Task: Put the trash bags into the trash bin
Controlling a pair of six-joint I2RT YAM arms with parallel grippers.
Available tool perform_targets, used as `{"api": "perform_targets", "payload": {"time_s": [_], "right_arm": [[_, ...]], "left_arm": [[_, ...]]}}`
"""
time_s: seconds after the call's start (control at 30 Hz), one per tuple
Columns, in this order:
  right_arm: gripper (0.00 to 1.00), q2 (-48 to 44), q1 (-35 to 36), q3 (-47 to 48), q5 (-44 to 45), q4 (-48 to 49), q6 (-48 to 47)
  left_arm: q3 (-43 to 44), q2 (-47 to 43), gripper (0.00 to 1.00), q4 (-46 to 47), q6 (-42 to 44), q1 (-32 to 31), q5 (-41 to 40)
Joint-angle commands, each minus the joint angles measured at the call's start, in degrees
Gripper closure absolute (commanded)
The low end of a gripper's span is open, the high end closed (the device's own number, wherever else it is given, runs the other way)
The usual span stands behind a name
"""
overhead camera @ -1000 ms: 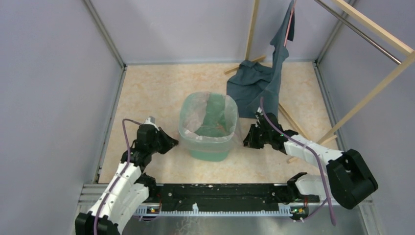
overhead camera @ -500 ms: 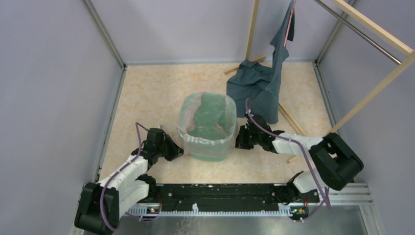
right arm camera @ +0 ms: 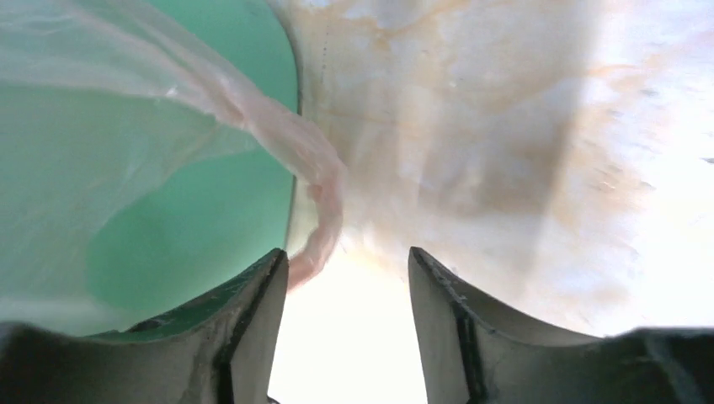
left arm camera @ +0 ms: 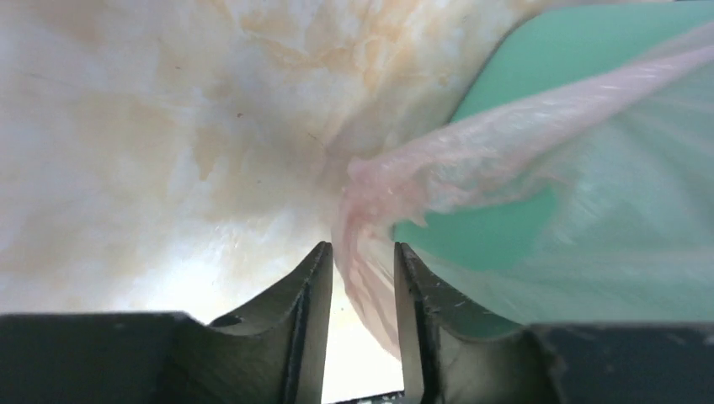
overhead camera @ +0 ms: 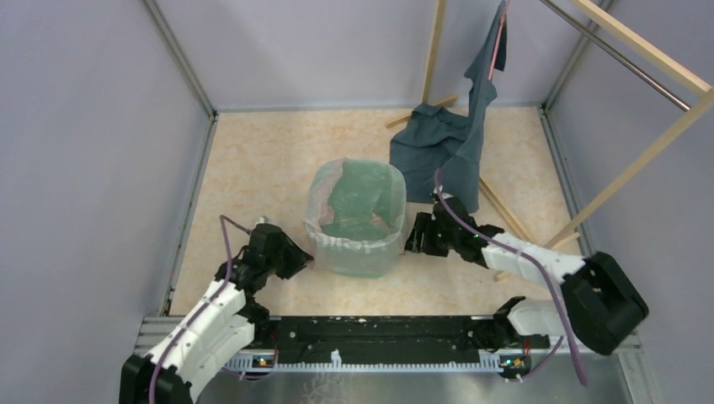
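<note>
The mint-green trash bin stands mid-floor, lined with the pale-pink translucent trash bag, whose edge is folded down over the rim. My left gripper sits low against the bin's left side. In the left wrist view its jaws stand open, with a loose fold of the trash bag hanging between them beside the bin wall. My right gripper is at the bin's right side, open. A strand of the bag brushes its left fingertip.
A dark blue-grey garment hangs from a wooden rack at the back right and trails onto the floor just behind my right arm. Grey walls close in both sides. The black base rail runs along the near edge.
The left gripper dropped beside the bin, drawing the bag edge down over the rim, and both grippers have now opened from shut. The left arm has pulled back slightly.
</note>
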Motion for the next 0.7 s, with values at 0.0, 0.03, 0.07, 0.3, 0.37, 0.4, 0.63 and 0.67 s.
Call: {"api": "perform_targets", "payload": {"time_s": [0.0,0.03,0.07,0.3,0.37,0.4,0.63,0.67], "right_arm": [[0.39,-12.42,0.45,6.09,13.04,-19.81,-5.76],[0.36,-15.7,0.46,7.65,14.46,-22.87,-6.35],[0.32,-17.91,0.53,9.29,15.53,-25.58,-6.94],[0.19,-21.6,0.53,24.2,8.3,-32.19,-14.09],[0.16,-20.99,0.54,26.73,4.14,-30.68,-14.64],[0.16,-20.73,0.54,27.57,2.46,-29.7,-14.46],[0.14,-18.2,0.54,31.29,-0.12,-25.46,-12.93],[0.14,-17.33,0.6,31.87,0.46,-25.72,-13.11]], "left_arm": [[8.09,-10.17,0.51,-17.89,-1.96,-0.49,-10.18],[9.76,-13.2,0.47,-19.11,-1.81,-0.65,-10.53],[11.18,-15.91,0.42,-20.33,-1.76,-0.67,-11.14],[24.17,-24.7,0.02,-12.28,16.18,-0.63,-7.79],[27.59,-22.21,0.01,-4.7,23.6,-0.58,1.07],[29.51,-19.97,0.01,-2.42,26.03,-0.61,4.62],[45.15,5.41,0.01,-8.63,37.62,-1.06,13.99],[46.29,7.4,0.01,-9.91,38.71,-1.41,10.91]]}}
